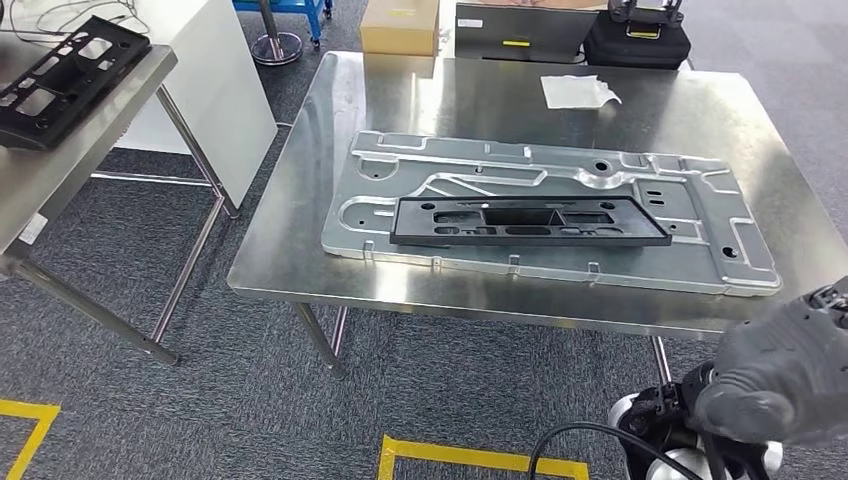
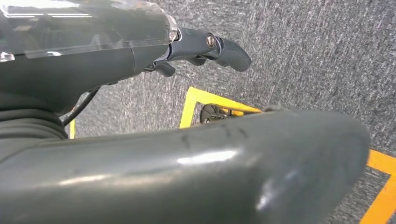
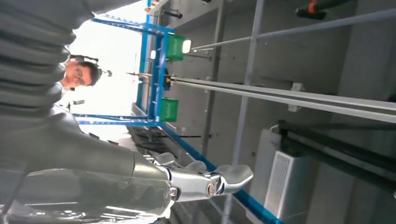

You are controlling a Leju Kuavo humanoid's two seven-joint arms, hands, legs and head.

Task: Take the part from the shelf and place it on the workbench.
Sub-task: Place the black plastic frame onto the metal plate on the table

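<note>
A long black plastic part (image 1: 530, 221) lies flat on a silver stamped metal panel (image 1: 700, 200) on the steel workbench (image 1: 450, 100). A second black part (image 1: 65, 75) rests on the steel table (image 1: 60, 170) at the far left. My right hand (image 1: 780, 375) hangs low at the bottom right, below the workbench's front edge and apart from the part. In the right wrist view the right hand (image 3: 140, 182) holds nothing, its fingers (image 3: 233, 176) stretched out. My left hand (image 2: 187, 163) hangs over the carpet floor with nothing in it, its fingers (image 2: 224, 49) apart.
A cardboard box (image 1: 400, 25), a black case (image 1: 637, 40) and a white paper (image 1: 578, 91) sit at the workbench's far edge. A white cabinet (image 1: 215, 80) stands between the tables. Yellow tape (image 1: 470, 458) marks the floor. A person (image 3: 79, 74) stands beside a blue rack (image 3: 156, 79).
</note>
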